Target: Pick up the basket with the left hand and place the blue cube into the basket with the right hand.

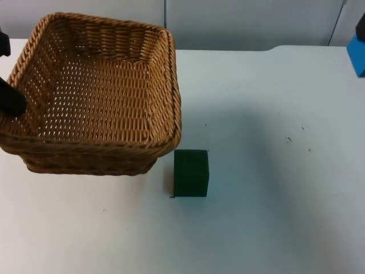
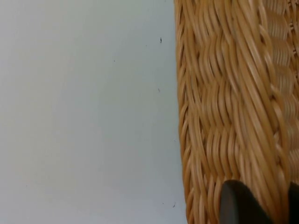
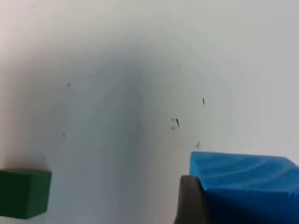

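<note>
The left end effector [image 1: 10,97] is at the left side of the basket [image 1: 114,74]; it pinches the basket's woven rim, with one black finger [image 2: 240,205] pressed on the outside of the wall in the left wrist view; the basket looks tipped up on that side, so I think it is being held up so the cube can drop in from above.

The blue cube [image 3: 247,186] is not on the surface [image 1: 274,217]; it sits in the right end effector [image 3: 219,200], which is pinching it, at the far right edge of the top view [image 1: 357,54]; a dark finger [image 3: 189,200] is pressed flat on the cube's side; I think it is held up high so it can go over the rim and not bump it.

A green cube [image 1: 191,173] rests on the white surface just beside the basket's near right corner; it is not part of the job, and it should stay where it is; the right arm could knock it if it goes too low.

The basket is open on top and has nothing in it, so the cube is not in yet; the blue cube is well apart from the basket.

I can see no labels, names or writing on the basket, the cubes or the surface; there are just some small dark specks [image 1: 288,140] on the white top.
</note>
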Tool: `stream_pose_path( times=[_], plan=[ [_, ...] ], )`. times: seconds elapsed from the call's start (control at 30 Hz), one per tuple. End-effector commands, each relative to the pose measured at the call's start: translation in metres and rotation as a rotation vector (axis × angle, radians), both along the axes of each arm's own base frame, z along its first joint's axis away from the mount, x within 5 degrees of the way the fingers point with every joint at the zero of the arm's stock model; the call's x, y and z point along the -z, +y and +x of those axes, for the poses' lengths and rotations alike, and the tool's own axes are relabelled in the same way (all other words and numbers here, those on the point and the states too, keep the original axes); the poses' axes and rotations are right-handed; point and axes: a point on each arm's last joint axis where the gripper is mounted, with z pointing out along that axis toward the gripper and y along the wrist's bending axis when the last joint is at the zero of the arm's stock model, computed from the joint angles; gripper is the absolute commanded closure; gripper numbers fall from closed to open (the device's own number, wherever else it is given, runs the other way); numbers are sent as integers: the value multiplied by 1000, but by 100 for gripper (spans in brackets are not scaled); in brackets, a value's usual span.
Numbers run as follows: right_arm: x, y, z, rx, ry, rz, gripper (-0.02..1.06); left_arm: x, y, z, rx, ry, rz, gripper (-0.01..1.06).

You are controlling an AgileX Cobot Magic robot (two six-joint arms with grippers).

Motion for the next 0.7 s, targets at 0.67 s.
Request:
stream_pose_path(
  times=[0.67],
  plan=[
    [-56,135,-29,-369,-298,208,105,-4,-2,-2,2,-3,-33,105]
  ],
)
